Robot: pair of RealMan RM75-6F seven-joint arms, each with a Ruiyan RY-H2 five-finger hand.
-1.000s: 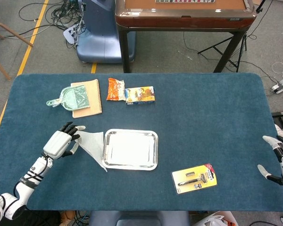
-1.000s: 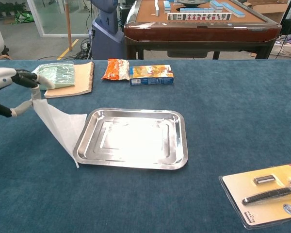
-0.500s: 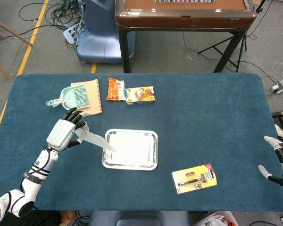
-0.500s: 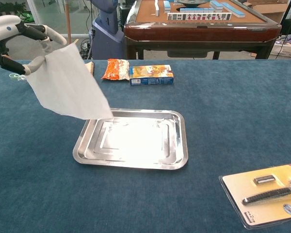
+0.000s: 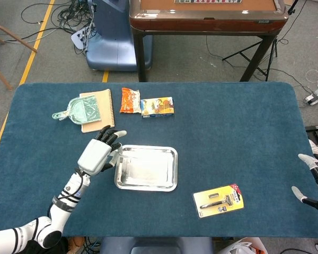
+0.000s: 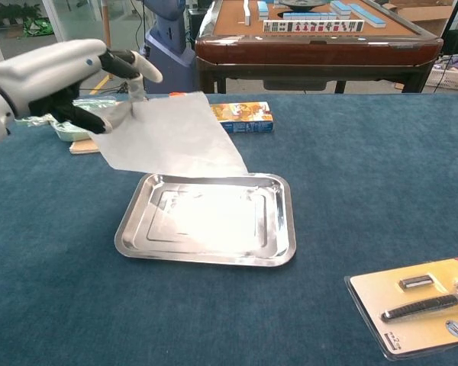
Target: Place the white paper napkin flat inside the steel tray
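The white paper napkin [image 6: 172, 137] hangs in the air, pinched at one corner by my left hand [image 6: 57, 76]. It slopes down to the right, and its lower edge reaches the far rim of the steel tray [image 6: 206, 255]. In the head view my left hand [image 5: 97, 154] hovers just left of the tray [image 5: 148, 169], whose inside holds nothing. That view shows the napkin nearly edge-on, so it is hard to make out. My right hand [image 5: 314, 179] hovers at the table's right edge with its fingers apart, holding nothing.
A razor blister pack [image 5: 219, 200] lies right of the tray near the front edge. At the back left are a notebook [image 5: 100, 111] with a green dustpan on it, an orange snack bag [image 5: 130, 99] and a blue box [image 5: 157, 107].
My left hand lifted the napkin off the cloth and carried it right toward the tray. The sheet now hangs over the tray's far left part. The right hand stayed put.
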